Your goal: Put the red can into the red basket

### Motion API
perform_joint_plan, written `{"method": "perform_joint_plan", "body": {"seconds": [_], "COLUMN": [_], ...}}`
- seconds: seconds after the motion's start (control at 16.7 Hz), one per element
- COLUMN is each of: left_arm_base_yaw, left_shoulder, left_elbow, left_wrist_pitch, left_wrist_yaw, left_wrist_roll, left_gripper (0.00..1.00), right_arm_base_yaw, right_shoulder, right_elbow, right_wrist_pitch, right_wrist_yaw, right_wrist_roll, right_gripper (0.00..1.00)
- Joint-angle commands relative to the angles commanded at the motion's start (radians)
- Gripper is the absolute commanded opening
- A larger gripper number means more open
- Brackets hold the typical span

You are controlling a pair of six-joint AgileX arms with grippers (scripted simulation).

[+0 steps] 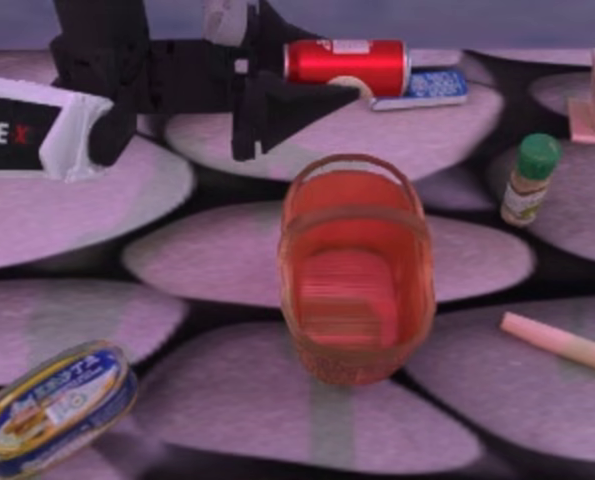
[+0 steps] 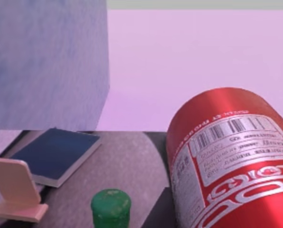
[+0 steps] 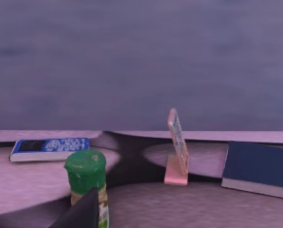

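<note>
The red can [image 1: 345, 64] lies on its side, raised at the back of the table, with my left gripper [image 1: 339, 84] shut on it from the left. In the left wrist view the red can [image 2: 234, 161] fills the near side, barcode label up, and hides most of the fingers. The red basket [image 1: 355, 268], oval and woven with an arched handle, stands in the middle of the table, in front of the can and a little to its right, with nothing in it. My right gripper is out of the top view; only a dark part of it [image 3: 82, 213] shows in its wrist view.
A green-capped spice bottle [image 1: 530, 180] stands right of the basket. A flat blue phone [image 1: 423, 87] lies under the can's right end. A pink stand [image 1: 587, 100] is at the back right, a pink stick [image 1: 562, 343] at the right, a fish tin [image 1: 55, 405] at the front left.
</note>
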Motion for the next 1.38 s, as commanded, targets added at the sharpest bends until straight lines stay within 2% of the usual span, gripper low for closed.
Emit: {"method": "perform_joint_plan", "body": {"seconds": [0.3,0.72,1.02,1.38], "left_arm_base_yaw": [0.007,0.024,0.026,0.026], "left_shoulder": [0.042,0.248,0.262,0.262], "left_elbow": [-0.004,-0.068,-0.075,-0.075], "left_wrist_pitch": [0.039,0.325,0.340,0.340], "left_wrist_yaw": [0.001,0.003,0.002,0.002], "left_wrist_roll": [0.002,-0.003,-0.004,-0.004], "left_gripper": [0.00,0.00,0.00,0.45], "right_arm_base_yaw": [0.000,0.000,0.000,0.000], "right_shoulder": [0.000,0.000,0.000,0.000], "right_elbow": [0.000,0.000,0.000,0.000], "right_wrist_pitch": [0.000,0.000,0.000,0.000], "right_wrist_yaw": [0.000,0.000,0.000,0.000], "right_wrist_roll": [0.000,0.000,0.000,0.000], "right_gripper": [1.00,1.00,1.00,1.00]}}
